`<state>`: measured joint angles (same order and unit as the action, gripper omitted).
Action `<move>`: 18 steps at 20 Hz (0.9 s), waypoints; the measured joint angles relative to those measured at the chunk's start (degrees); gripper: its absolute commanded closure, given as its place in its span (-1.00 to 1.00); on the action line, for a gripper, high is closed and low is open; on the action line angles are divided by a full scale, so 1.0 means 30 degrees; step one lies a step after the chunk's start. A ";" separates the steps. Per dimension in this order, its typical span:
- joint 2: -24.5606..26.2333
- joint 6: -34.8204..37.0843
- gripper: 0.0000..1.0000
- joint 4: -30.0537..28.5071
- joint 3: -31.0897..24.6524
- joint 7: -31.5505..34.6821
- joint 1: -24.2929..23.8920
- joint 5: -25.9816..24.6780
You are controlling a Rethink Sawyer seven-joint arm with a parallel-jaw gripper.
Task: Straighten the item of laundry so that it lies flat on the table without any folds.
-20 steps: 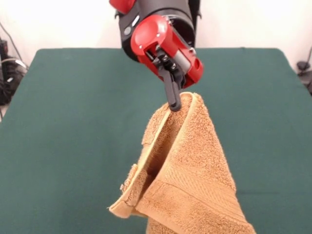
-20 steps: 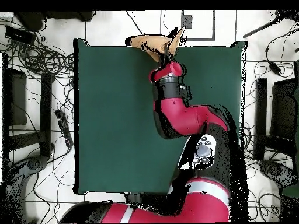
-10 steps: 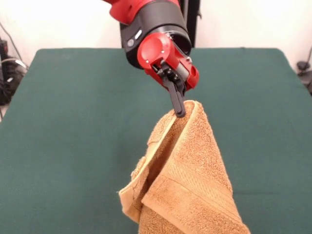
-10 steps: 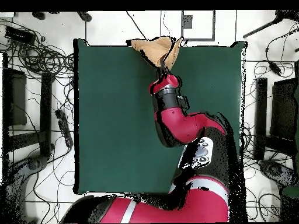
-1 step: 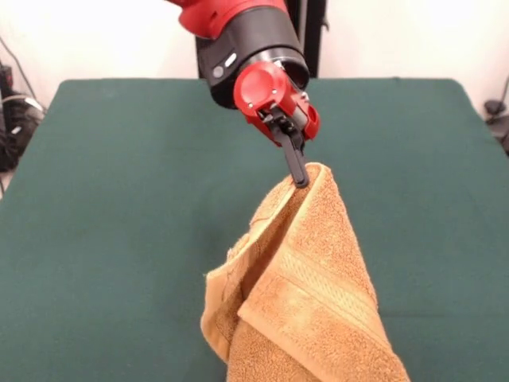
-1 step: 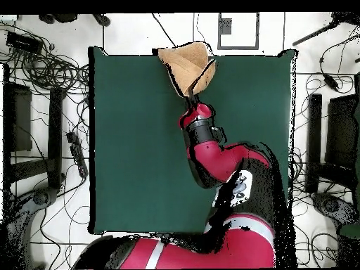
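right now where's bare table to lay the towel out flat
Most of the green table is bare: the wide stretch from the arm to the opposite long edge. The only crowded spot is the edge where the towel hangs from the hand.

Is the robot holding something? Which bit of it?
Yes. The gripper is shut on the orange towel, pinching it at its top edge, where the cloth peaks. The rest hangs down in folds over the green table.
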<state>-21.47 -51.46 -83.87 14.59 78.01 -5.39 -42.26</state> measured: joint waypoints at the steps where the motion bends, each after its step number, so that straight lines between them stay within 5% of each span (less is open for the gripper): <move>1: 0.0004 0.0000 1.00 -0.0127 0.0029 0.0000 0.0001 0.0002; 18: 0.0045 -0.1402 1.00 -0.3815 0.1811 0.0000 -0.1493 -0.1388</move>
<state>-21.33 -55.66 -95.32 20.02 78.01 -9.86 -46.42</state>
